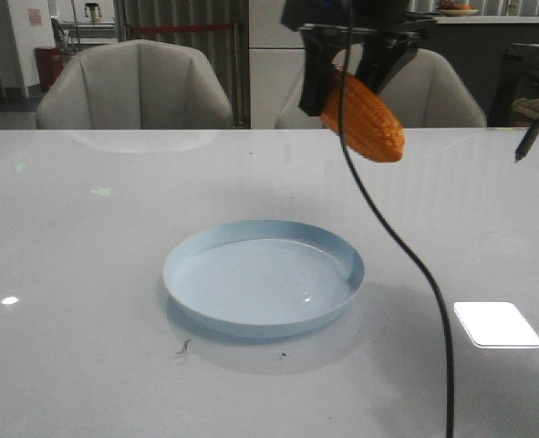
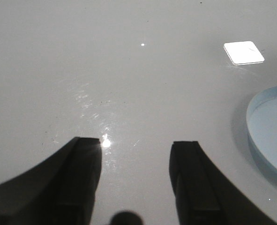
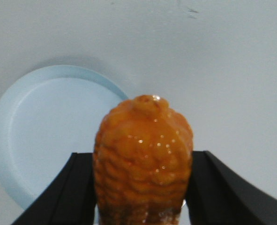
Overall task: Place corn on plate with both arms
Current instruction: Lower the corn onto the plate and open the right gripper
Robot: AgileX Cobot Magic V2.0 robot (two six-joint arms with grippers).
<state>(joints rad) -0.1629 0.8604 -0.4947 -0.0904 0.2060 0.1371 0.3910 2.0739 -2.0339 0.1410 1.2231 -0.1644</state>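
One corn (image 1: pixel 365 119) is present, held in the air above the far half of the table (image 1: pixel 77 246), past the far-right rim of the plate and clear of it. Its long axis is tilted: the upper end sits up and left between the fingers, and the free end points down and to the right, toward the table. In the right wrist view the corn (image 3: pixel 143 159) is seen end-on, its rounded tip facing the table, with a black finger pressed against each flank. The right claw (image 1: pixel 356 68) is therefore clamped on the corn, gripping it at the upper portion; the arm body enters from the top edge of the front view and hangs downward, with a black cable (image 1: pixel 406 255) looping from it toward the near edge. One plate (image 1: pixel 264 276) is present, pale blue, resting flat on the table near the centre, with nothing on it. In the right wrist view the plate (image 3: pixel 44 131) lies below and to one side of the corn tip, not directly beneath it. The left claw (image 2: pixel 136 180) is spread apart with nothing between its fingers, hovering over bare table; the plate rim (image 2: pixel 269 126) shows at the edge of that view. Two chairs (image 1: pixel 134 87) stand beyond the table's far edge.
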